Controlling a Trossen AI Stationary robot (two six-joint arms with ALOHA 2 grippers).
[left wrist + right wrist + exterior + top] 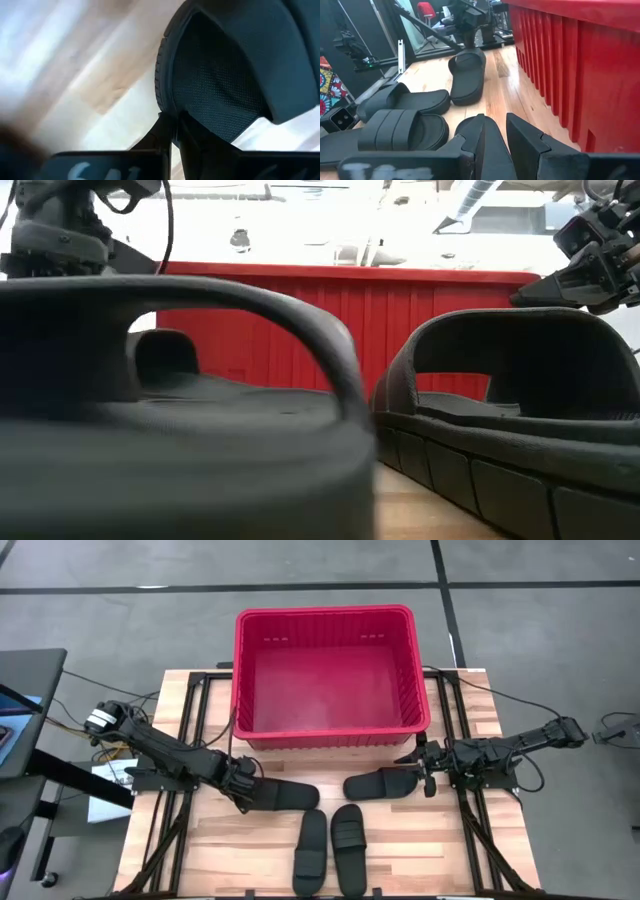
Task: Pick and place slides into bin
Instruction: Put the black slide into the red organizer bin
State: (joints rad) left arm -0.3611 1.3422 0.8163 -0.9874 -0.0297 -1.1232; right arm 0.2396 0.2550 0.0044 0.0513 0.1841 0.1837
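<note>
Gripping stage: left gripper [243, 792] pinched tight on a sandal [283, 795] at the table's seven o'clock; right gripper [425, 772] part open above another sandal [380, 783] at five. Two sandals [330, 848] wait at six. Red bin [325, 730] at twelve, empty. Next: lift, carry over rim.

No legible text, brand, number or sign appears anywhere. Blurred pale marks on the dark bar at the base of each wrist camera's picture cannot be made out, and neither the slides [333, 840] nor the red bin [325, 618] show any readable label.
</note>
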